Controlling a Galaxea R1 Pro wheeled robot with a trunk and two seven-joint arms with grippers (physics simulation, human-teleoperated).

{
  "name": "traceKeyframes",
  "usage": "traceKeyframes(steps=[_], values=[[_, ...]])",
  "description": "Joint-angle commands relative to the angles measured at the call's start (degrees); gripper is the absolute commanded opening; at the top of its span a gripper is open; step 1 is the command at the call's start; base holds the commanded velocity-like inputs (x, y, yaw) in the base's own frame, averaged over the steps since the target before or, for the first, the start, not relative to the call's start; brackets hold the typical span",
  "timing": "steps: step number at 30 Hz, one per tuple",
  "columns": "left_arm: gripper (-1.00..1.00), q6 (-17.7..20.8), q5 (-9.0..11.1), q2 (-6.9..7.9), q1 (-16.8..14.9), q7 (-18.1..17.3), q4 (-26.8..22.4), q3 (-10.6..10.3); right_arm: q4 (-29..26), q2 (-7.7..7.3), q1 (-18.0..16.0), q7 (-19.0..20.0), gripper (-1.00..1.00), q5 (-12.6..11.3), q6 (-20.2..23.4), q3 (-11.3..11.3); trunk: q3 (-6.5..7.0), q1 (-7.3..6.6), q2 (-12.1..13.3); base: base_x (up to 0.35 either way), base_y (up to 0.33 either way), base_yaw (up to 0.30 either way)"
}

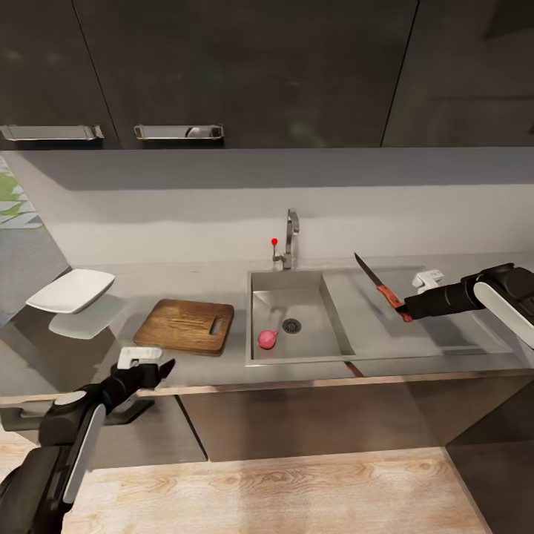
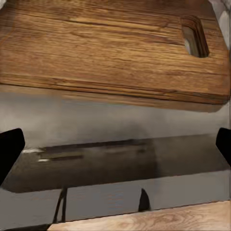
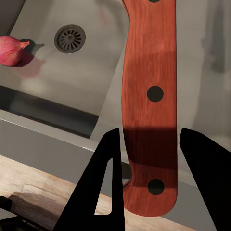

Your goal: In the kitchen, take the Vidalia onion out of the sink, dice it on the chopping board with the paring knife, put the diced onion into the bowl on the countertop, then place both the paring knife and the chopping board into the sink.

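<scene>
Right now the right gripper (image 1: 406, 311) holds the knife (image 1: 380, 286) by the end of its reddish-brown handle, lifted above the draining side of the sink (image 1: 348, 354). In the right wrist view the handle (image 3: 150, 106) runs straight out between the two dark fingers (image 3: 107, 163), which close on it from either side; three dark rivets show along it. The blade points away from the jaws, up and back towards the wall and the tap (image 1: 288, 239).

Beyond the knife tip side of those jaws, down in the basin, the onion (image 1: 267, 339) lies on the steel floor just beside the drain (image 1: 292, 325). From the right wrist it shows as a dark pink ball (image 3: 12, 50) with a small pointed tip, off to one side of the handle and well below it.

The left gripper (image 1: 152, 368) hovers at the front edge of the counter (image 1: 89, 356), jaws spread wide and holding nothing; in the left wrist view only the two dark fingertips (image 2: 9, 149) show at the far sides of the picture. Straight ahead of these jaws, a little further in on the counter, lies the cutting board (image 1: 185, 325), flat, its slot handle at the end nearer the sink. Its grain and slot (image 2: 194, 40) are plain from the left wrist. The board is apart from the jaws, not touched.

Past the board and off to the outer side of the left jaws, the white bowl (image 1: 71, 290) sits near the end of the counter.
</scene>
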Motion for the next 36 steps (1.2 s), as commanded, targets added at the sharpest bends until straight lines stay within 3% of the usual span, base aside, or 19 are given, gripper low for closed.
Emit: traceKeyframes(steps=[1,3,7,9,10,11,12,13,14,20,23,29,36], values=[[1.00,1.7,0.3,0.00,-1.2,-0.4,-0.1,0.1,0.0,-0.05,-0.1,0.6,-1.00,0.5,0.0,0.1,-0.12,0.04,-0.1,0.000,0.000,0.000],[1.00,5.3,0.3,-0.06,-3.8,-1.5,-0.1,0.1,0.0,-0.05,-0.1,0.6,-1.00,0.5,0.0,0.1,-0.12,0.04,-0.1,0.000,0.000,0.000],[1.00,8.2,0.3,-0.26,-6.6,-2.7,0.0,0.1,0.0,-0.05,-0.1,0.6,-1.00,0.5,0.0,0.1,-0.12,0.04,-0.1,0.000,0.000,0.000],[1.00,10.9,0.3,-1.09,-8.6,-3.0,0.1,-0.1,0.0,-0.05,-0.1,0.6,-1.00,0.5,0.0,0.1,-0.12,0.04,-0.1,0.000,0.000,0.000],[1.00,14.8,0.3,-2.44,-11.0,-3.3,0.1,-0.1,0.0,-0.05,-0.1,0.6,-1.00,0.5,0.0,0.1,-0.12,0.04,-0.1,0.000,0.000,0.000],[1.00,15.7,0.3,-2.92,-12.3,-3.3,0.2,-0.2,0.0,-0.05,-0.1,0.6,-1.00,0.5,0.0,0.1,-0.12,0.04,-0.1,0.000,0.000,0.000],[1.00,16.2,0.3,-3.48,-13.7,-3.3,0.4,-0.2,0.0,-0.05,-0.1,0.6,-1.00,0.5,0.0,0.1,-0.12,0.04,-0.1,0.000,0.000,0.000],[1.00,16.8,0.1,-5.38,-17.1,-3.1,2.2,-0.6,0.0,-0.05,-0.1,0.6,-1.00,0.5,0.0,0.1,-0.12,0.04,-0.1,0.000,0.000,0.000],[1.00,16.8,0.0,-5.99,-18.6,-3.1,3.7,-0.7,0.0,-0.05,-0.1,0.6,-1.00,0.5,0.0,0.1,-0.12,0.04,-0.1,0.000,0.000,0.000],[1.00,16.7,-0.2,-7.54,-24.5,-1.0,12.4,-1.3,0.0,-0.05,-0.1,0.6,-1.00,0.5,0.0,0.1,-0.12,0.04,-0.1,0.000,0.000,0.000],[1.00,16.8,-0.2,-7.91,-25.9,0.6,13.8,-2.1,0.0,-0.05,-0.1,0.6,-1.00,0.5,0.0,0.1,-0.12,0.04,-0.1,0.000,0.000,0.000],[1.00,17.0,-0.3,-8.08,-26.8,2.0,12.0,-5.0,0.0,-0.05,-0.1,0.6,-1.00,0.5,0.0,0.1,-0.12,0.04,-0.1,0.000,0.000,0.000],[1.00,17.0,-0.3,-8.08,-26.9,2.1,10.7,-5.6,0.0,-0.05,-0.1,0.6,-1.00,0.5,0.0,0.1,-0.12,0.04,-0.1,0.100,-0.078,0.000]])
